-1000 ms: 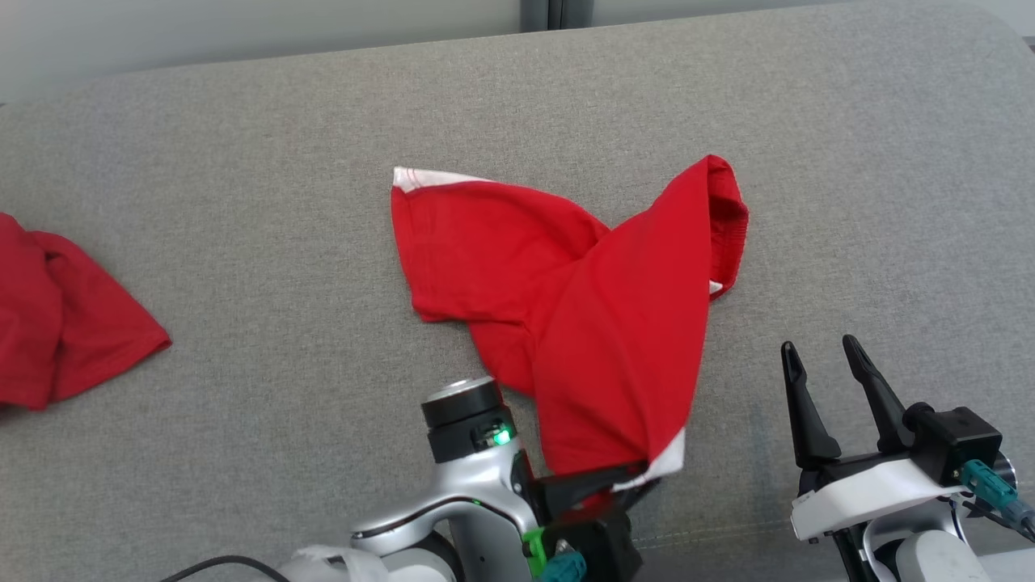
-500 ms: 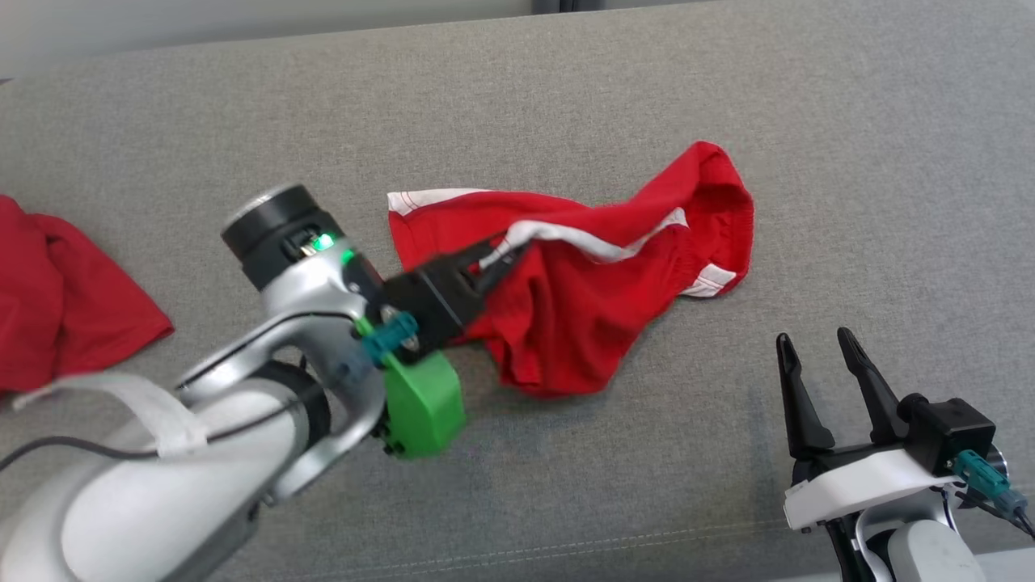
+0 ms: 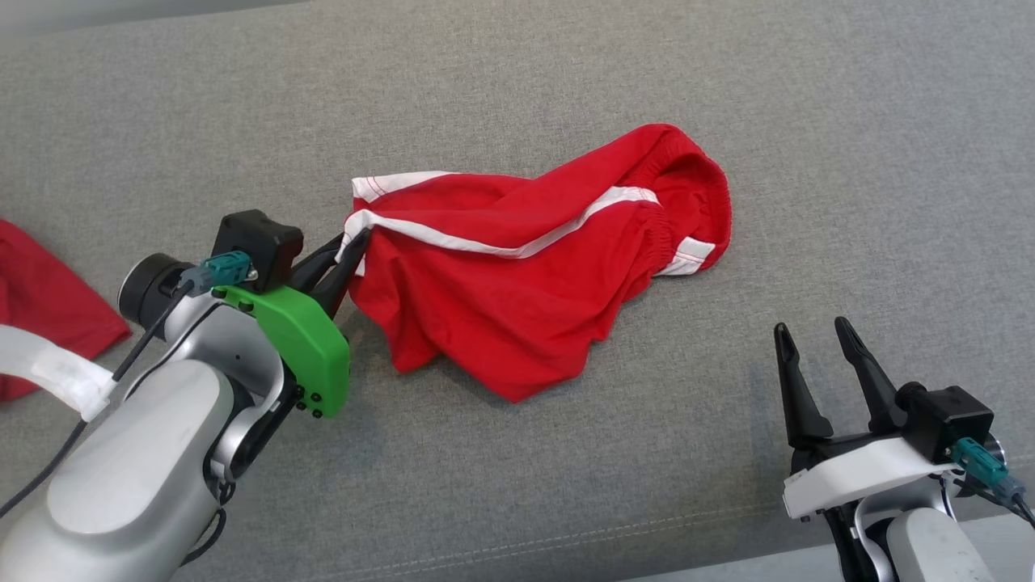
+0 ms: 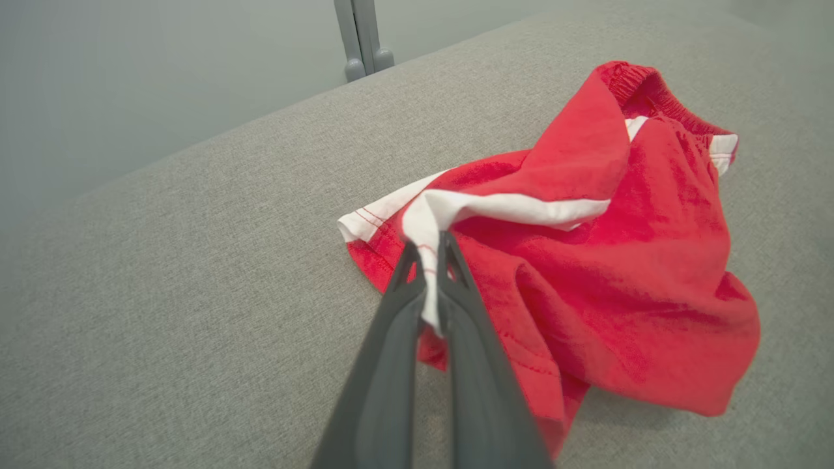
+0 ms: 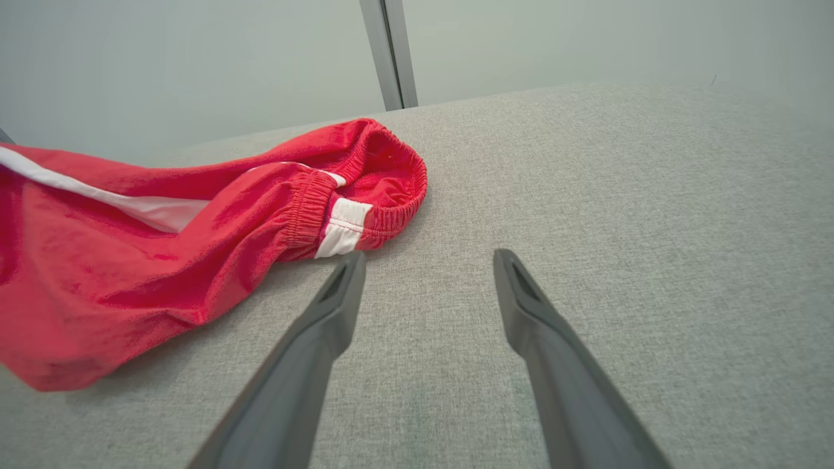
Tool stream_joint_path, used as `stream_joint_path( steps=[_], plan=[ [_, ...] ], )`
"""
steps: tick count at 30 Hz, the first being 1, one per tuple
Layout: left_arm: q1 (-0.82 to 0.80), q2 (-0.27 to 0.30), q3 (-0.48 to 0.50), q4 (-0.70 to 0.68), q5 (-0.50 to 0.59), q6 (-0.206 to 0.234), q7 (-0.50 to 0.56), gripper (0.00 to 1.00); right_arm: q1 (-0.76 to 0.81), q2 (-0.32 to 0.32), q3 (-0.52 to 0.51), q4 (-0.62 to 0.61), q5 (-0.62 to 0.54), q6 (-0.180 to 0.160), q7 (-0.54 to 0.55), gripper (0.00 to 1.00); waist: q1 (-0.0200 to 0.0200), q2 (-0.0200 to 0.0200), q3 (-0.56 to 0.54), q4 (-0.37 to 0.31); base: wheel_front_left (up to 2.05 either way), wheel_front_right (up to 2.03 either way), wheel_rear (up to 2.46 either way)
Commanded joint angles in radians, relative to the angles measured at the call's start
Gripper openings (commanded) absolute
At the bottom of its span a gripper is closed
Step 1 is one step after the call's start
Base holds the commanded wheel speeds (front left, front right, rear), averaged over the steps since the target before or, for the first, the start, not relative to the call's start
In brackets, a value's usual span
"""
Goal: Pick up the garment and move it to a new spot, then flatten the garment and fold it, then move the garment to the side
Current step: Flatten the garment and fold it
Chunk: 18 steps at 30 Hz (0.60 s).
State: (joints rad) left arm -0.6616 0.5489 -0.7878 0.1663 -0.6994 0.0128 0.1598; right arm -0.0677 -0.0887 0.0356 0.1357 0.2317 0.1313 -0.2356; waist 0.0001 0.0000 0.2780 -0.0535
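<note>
Garment [image 3: 525, 275]: red shorts with a white side stripe, lying crumpled at the centre of the head view on the grey fabric-covered worktop [image 3: 728, 105]. Its elastic waistband [image 3: 695, 182] points to the upper right and its leg hems to the left. Left fingers [image 3: 323, 271]: centre left of the head view, clenched on the white-trimmed hem corner at the garment's left end. In the left wrist view the white edge sits pinched between both fingers at mid-frame, with the rest of the cloth spread to the right. Right fingers [image 3: 796, 388]: lower right of the head view, spread apart, grasping nothing, apart from the garment. In the right wrist view the waistband lies just beyond the left fingertip. A second red cloth [image 3: 40, 299] lies at the left edge of the head view, well apart from the garment.
</note>
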Motion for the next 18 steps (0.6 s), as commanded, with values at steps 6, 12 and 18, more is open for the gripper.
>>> stream_joint_path(
  steps=[6,12,18],
  plan=[
    [0.051,-0.044,0.036,0.097,-0.053,0.005,-0.091,0.85,-0.025,-0.015,0.006,-0.003,-0.001,-0.001,0.006,1.00,-0.0001,0.0000,0.006,0.012,0.00,0.00,0.00],
    [0.099,-0.065,0.076,0.153,-0.093,0.024,-0.174,1.00,-0.039,-0.026,0.005,-0.013,0.002,-0.001,0.012,1.00,-0.0001,0.0000,-0.004,0.024,0.00,0.00,0.00],
    [0.172,-0.080,0.133,0.171,-0.118,0.082,-0.289,1.00,-0.045,-0.031,0.003,-0.031,-0.003,-0.001,0.010,1.00,-0.0001,0.0000,-0.030,0.035,0.00,0.00,0.00]
  ],
)
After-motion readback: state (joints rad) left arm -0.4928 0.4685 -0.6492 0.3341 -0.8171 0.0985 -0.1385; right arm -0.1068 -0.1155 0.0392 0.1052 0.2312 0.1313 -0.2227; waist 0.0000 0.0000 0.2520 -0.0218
